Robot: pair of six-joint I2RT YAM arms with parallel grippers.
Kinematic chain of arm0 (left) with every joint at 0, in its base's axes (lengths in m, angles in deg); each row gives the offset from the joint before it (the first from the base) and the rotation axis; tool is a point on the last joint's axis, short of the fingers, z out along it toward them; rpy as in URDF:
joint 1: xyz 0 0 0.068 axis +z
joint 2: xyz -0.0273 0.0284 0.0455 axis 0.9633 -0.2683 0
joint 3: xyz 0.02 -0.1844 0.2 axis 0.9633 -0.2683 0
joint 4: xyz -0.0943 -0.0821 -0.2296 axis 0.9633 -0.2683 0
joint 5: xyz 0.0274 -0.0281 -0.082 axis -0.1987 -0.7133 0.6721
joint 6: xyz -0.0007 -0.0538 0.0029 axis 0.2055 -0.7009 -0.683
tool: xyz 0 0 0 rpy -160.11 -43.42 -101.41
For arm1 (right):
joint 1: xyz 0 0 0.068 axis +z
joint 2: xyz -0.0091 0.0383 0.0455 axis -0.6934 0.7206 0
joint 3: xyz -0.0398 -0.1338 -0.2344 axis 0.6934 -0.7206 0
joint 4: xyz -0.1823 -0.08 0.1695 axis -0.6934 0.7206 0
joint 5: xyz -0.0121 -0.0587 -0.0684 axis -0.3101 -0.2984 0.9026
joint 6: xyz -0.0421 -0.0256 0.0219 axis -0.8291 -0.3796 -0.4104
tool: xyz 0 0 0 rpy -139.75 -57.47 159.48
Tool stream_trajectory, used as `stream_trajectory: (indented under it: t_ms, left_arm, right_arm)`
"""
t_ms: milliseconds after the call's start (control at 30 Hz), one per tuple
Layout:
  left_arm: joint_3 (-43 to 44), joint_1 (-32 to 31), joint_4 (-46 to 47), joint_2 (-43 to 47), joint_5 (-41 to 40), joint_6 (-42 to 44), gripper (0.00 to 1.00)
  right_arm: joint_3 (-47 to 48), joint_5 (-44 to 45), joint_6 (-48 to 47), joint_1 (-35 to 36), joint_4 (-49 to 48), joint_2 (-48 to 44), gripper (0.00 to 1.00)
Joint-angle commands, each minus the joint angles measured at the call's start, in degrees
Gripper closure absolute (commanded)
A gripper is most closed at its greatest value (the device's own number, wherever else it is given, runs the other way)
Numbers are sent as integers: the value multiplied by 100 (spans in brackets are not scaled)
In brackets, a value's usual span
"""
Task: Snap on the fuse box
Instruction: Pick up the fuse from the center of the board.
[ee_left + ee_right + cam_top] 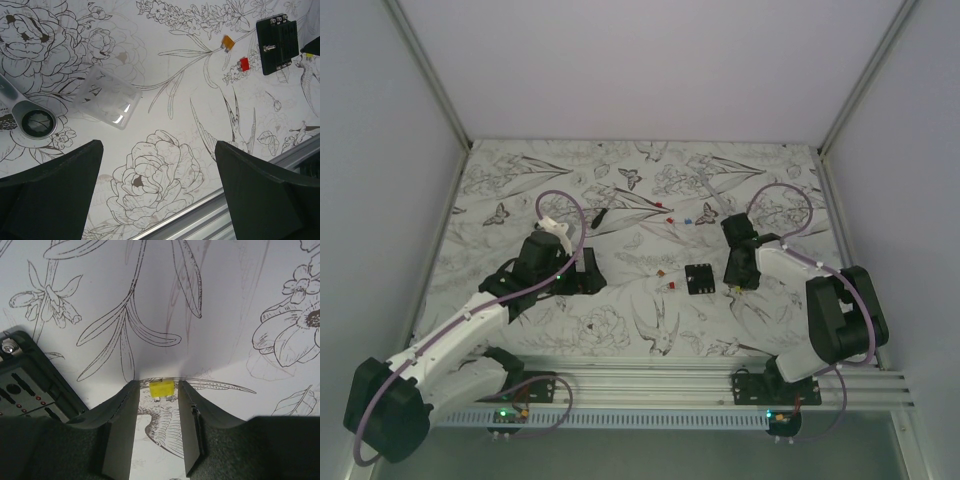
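1. Floral table sheet [620, 330].
2. Clear plastic cover [107, 97], flat on sheet.
3. Orange fuse [227, 42] and red fuse [244, 63], near each other on sheet.
4. Yellow fuse [162, 389], on sheet.
5. Black stick tool [600, 213], toward sheet's far side.

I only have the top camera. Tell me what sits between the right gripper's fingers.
Observer: A small yellow fuse lies on the table between the right gripper's fingers, with a gap on each side.
Operator: Find me the box's cover.
Observer: A clear plastic lid lies flat on the table ahead of the left gripper, well apart from the fuse box.
Operator: Say whether the left gripper holds anything.
Observer: Nothing; its fingers stand wide open and empty.
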Motion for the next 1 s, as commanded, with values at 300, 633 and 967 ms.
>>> stream_trajectory:
  t_ms: [300, 633, 967]
  left_arm:
    - [58, -66, 23, -77, 271, -122, 0]
    - [163, -172, 151, -280, 383, -198, 0]
    - [190, -536, 643, -439, 372, -360, 1]
  right_arm:
    - [-343, -837, -914, -239, 11, 288, 60]
    - [-547, -966, -960, -477, -68, 298, 65]
    - [-736, -1188, -695, -476, -366, -574, 76]
